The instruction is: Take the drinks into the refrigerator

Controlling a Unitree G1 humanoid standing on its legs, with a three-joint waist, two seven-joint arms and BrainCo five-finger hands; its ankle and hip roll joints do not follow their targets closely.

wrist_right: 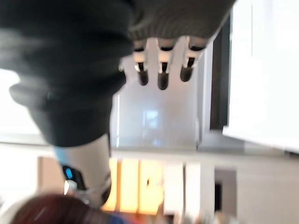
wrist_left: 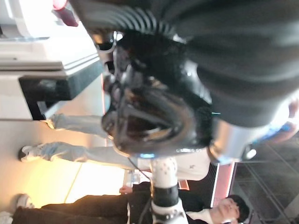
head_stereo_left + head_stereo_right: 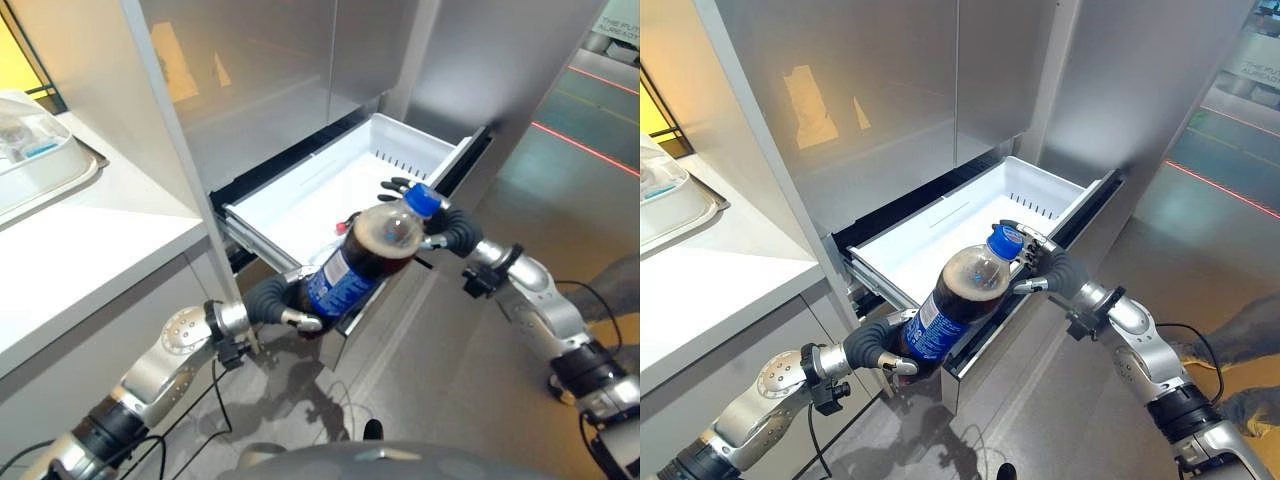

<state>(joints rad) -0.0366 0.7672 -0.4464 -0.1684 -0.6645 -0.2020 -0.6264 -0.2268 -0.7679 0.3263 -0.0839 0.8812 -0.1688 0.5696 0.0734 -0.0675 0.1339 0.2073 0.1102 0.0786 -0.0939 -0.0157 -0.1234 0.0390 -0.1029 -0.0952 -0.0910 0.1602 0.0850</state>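
Cola bottle [image 3: 958,298] is up over the front edge of the pulled-out white freezer drawer [image 3: 940,232], held by the left hand alone. Left hand [image 3: 288,303] is curled round the base end, label side, fingers wrapped under it. Right hand [image 3: 1038,263] is moving by the blue cap [image 3: 1004,241]; its fingers look fairly straight in the right wrist view — open, not yet holding the bottle, I'd say.

Step in hand, as I read it: pass the bottle from the left hand to the right. To do it well, keep the base grip firm w/ the left, let the right close on the neck, and don't release the left till the right has a firm grip.

Bottle's long axis runs diagonal — base low toward robot's left, cap higher, pointing up & right toward the right hand.
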